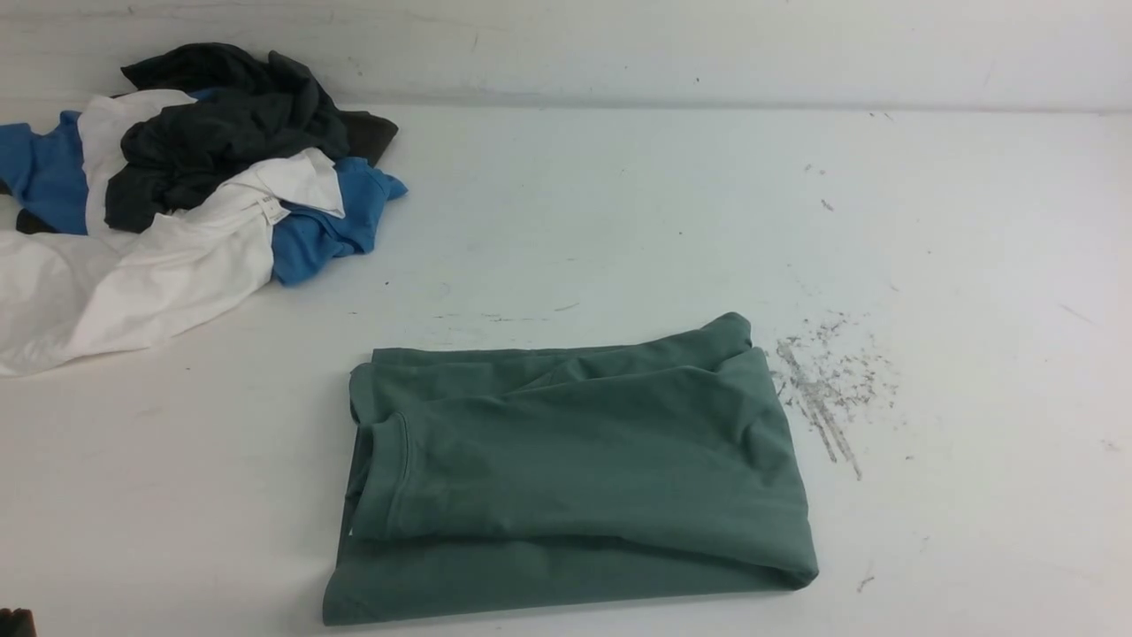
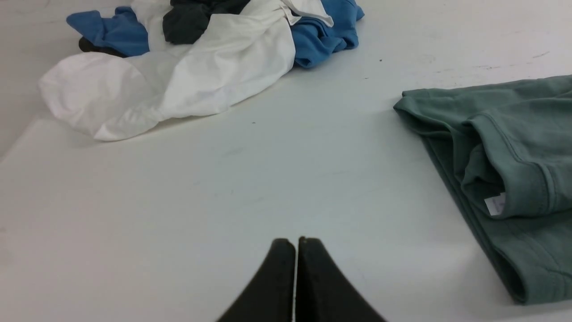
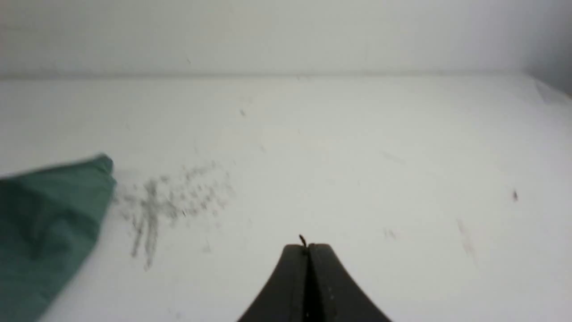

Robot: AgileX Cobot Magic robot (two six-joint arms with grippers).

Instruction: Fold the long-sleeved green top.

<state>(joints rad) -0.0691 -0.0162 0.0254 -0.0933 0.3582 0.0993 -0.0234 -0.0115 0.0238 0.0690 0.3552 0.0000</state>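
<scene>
The green long-sleeved top lies folded into a compact rectangle near the front middle of the white table. Its ribbed neck and a white tag face the left side; the left wrist view shows the same folded top with the tag visible. My left gripper hovers over bare table to the left of the top, jaws pressed together on nothing. My right gripper is shut over bare table to the right of the top, well clear of it. Neither gripper touches the cloth.
A heap of blue, white and dark grey garments sits at the back left of the table. Grey scuff marks stain the table just right of the top. A white wall bounds the far edge.
</scene>
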